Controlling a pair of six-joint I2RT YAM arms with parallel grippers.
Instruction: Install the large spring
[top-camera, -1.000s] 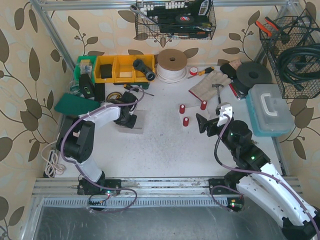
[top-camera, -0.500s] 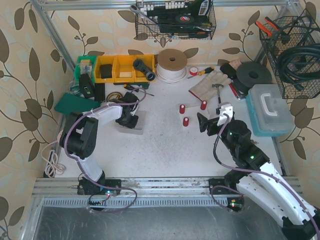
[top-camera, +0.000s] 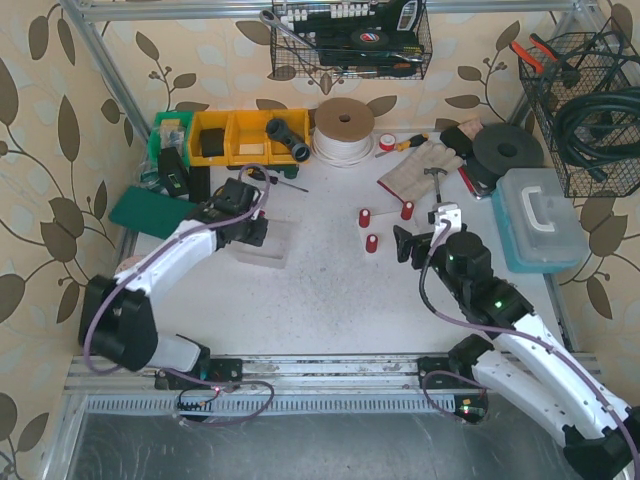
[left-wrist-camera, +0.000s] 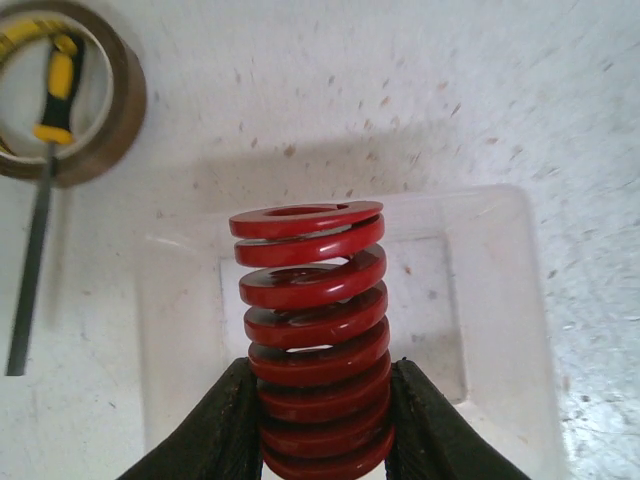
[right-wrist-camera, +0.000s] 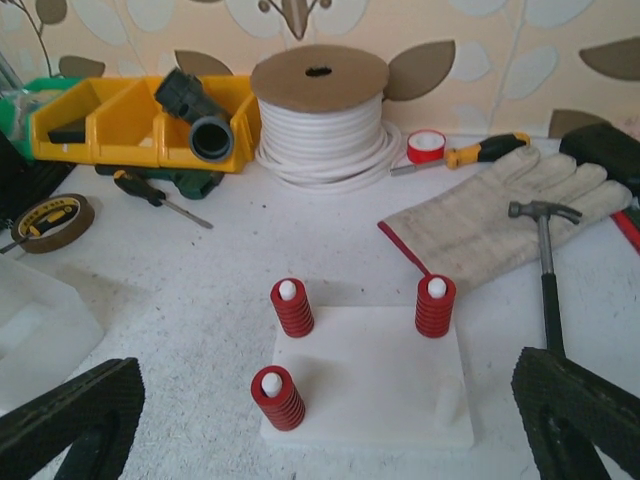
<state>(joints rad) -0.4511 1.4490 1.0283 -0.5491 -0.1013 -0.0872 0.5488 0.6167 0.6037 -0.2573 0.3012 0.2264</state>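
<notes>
1. Over the clear plastic tray (left-wrist-camera: 500, 300), left of the table's middle, the left gripper (left-wrist-camera: 320, 425) is clamped on the large red spring (left-wrist-camera: 310, 330), its 2 black fingers (left-wrist-camera: 225, 425) pressing the lowest coils from either side.
2. From the left wrist view the spring's free end points up toward the camera and the tray lies behind it. Whether the spring touches the tray I cannot tell from this angle.
3. Beside the tray lies a roll of brown tape (left-wrist-camera: 120, 100), with a yellow-handled screwdriver (left-wrist-camera: 40, 200) across it.
4. Farther right, the right gripper (right-wrist-camera: 325, 425) hangs empty, jaws spread wide, facing a white base plate (right-wrist-camera: 370, 370).
5. On that plate 3 small red springs (right-wrist-camera: 291, 307) sit on white pegs, and 1 peg (right-wrist-camera: 449, 397) at the near right corner stands bare.
6. Behind the plate lie a work glove (right-wrist-camera: 500, 215) and a hammer (right-wrist-camera: 545, 270). A spool of white cord (right-wrist-camera: 320, 120) and yellow bins (right-wrist-camera: 130, 115) stand along the wall.
</notes>
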